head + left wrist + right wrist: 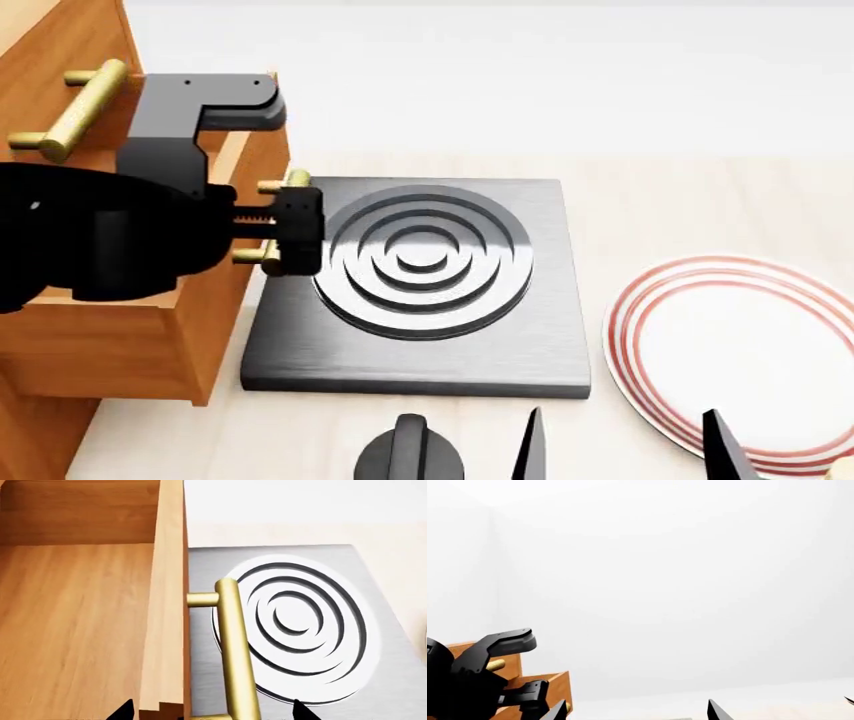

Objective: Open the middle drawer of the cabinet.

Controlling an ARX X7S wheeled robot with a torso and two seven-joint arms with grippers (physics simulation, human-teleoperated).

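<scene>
Two arms: one on the robot's left is at work, one on its right waits low and near.
Cabinet (pixel 60 340): tall, orange-brown wood, at the left side of the head view.
Middle drawer (pixel 80 630): pulled out from the cabinet, so its bare wooden floor shows in the left wrist view.
Drawer front (pixel 167 600): a thick wooden board, standing up at the edge of the drawer.
Brass handle (pixel 235 650): a round gold bar on two short posts, stuck on the drawer front.
Left gripper (pixel 287 232): black, open wide around the brass handle; one finger sits on each side of the bar.
Top drawer handle (pixel 70 112): same gold bar, higher up, with nothing touching it.
Right gripper (pixel 625 450): at the bottom of the head view, its two black fingers spread wide apart and holding nothing.
Stove plate (pixel 424 290): dark grey square with round silver rings, lying just beside the cabinet, under the handle.
Plate (pixel 741 355): white with red rings, lying to the right of the stove plate, apart from it.
</scene>
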